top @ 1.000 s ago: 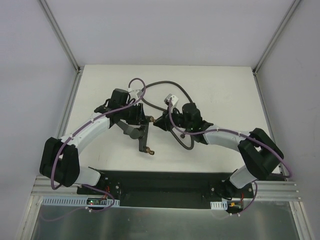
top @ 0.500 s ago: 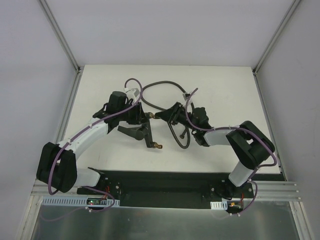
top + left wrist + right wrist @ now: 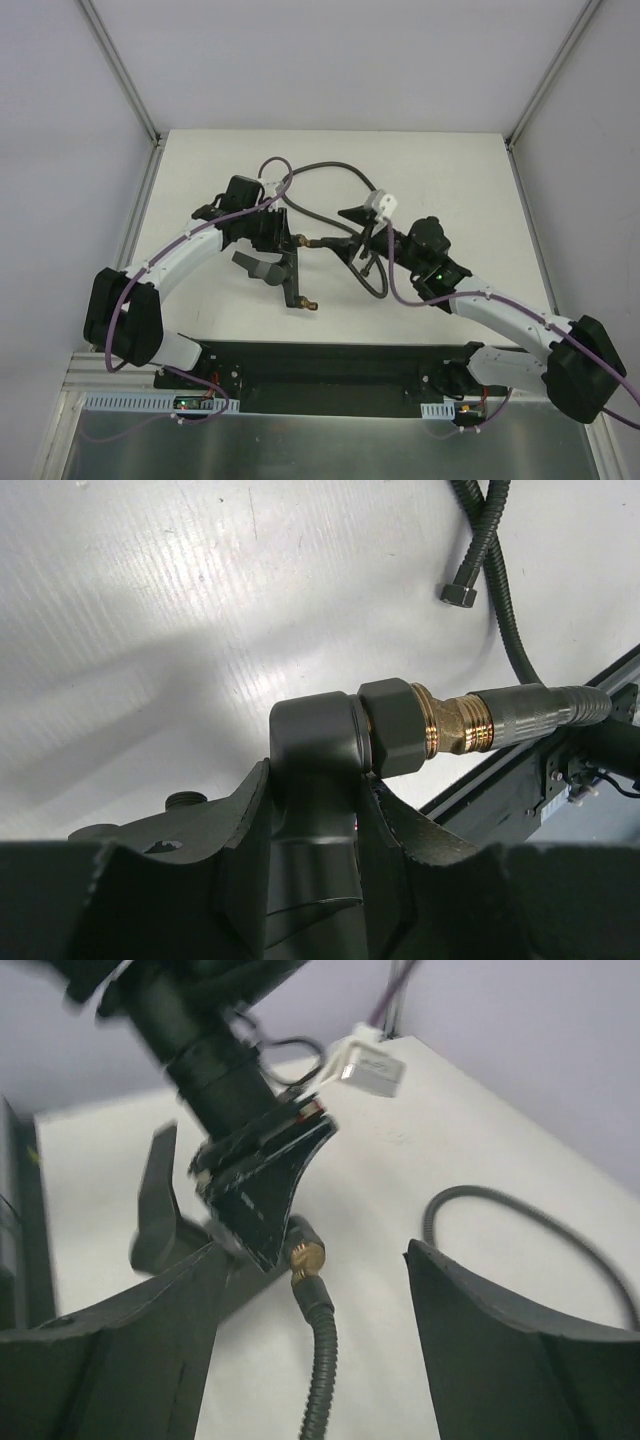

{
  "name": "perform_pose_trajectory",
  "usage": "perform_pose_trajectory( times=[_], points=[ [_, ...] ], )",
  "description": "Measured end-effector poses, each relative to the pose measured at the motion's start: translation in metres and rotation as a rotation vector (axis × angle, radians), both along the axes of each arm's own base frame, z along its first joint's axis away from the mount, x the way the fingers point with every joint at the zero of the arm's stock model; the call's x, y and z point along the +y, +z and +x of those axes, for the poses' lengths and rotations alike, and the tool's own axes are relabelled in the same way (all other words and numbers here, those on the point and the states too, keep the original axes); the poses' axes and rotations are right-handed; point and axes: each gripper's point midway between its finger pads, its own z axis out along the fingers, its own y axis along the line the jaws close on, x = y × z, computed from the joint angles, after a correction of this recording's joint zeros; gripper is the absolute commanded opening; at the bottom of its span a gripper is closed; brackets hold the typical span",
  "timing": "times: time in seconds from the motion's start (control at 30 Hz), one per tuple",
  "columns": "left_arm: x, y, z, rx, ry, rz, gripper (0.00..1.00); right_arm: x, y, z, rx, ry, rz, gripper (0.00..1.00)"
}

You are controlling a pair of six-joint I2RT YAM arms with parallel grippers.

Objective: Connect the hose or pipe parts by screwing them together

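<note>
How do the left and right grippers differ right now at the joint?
The left gripper is shut on the black fitting; the right gripper stands open, holding nothing. The left gripper's fingers press the fitting's body, while the right gripper's fingers are well above the hose, clear of it. Only the left gripper sits at the brass joint where the hose enters the fitting.

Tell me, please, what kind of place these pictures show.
Probably a robot test cell in a laboratory: a white table closed in by plain grey walls, and a metal rail along its near edge.
</note>
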Motion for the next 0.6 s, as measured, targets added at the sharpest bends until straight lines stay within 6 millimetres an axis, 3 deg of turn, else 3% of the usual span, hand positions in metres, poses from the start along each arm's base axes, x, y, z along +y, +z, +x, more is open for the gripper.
perform_pose_trajectory(
  times=[0.1, 0.23, 0.4, 0.6],
  points=[
    [-0.002, 0.004, 0.003, 0.023, -0.014, 0.011, 0.0, 0.013, -0.01, -0.022, -0.264, 0.074, -0.224, 0.75],
    [-0.005, 0.011, 0.004, 0.041, -0.029, 0.006, 0.0, 0.025, -0.046, -0.041, -0.462, 0.177, -0.487, 0.74],
    [-0.005, 0.013, 0.0, 0.068, -0.045, 0.01, 0.0, 0.031, -0.087, -0.037, -0.606, 0.226, -0.754, 0.68],
    [-0.002, 0.006, -0.007, 0.108, -0.058, 0.032, 0.0, 0.039, -0.113, -0.019, -0.745, 0.202, -0.986, 0.56]
  ],
)
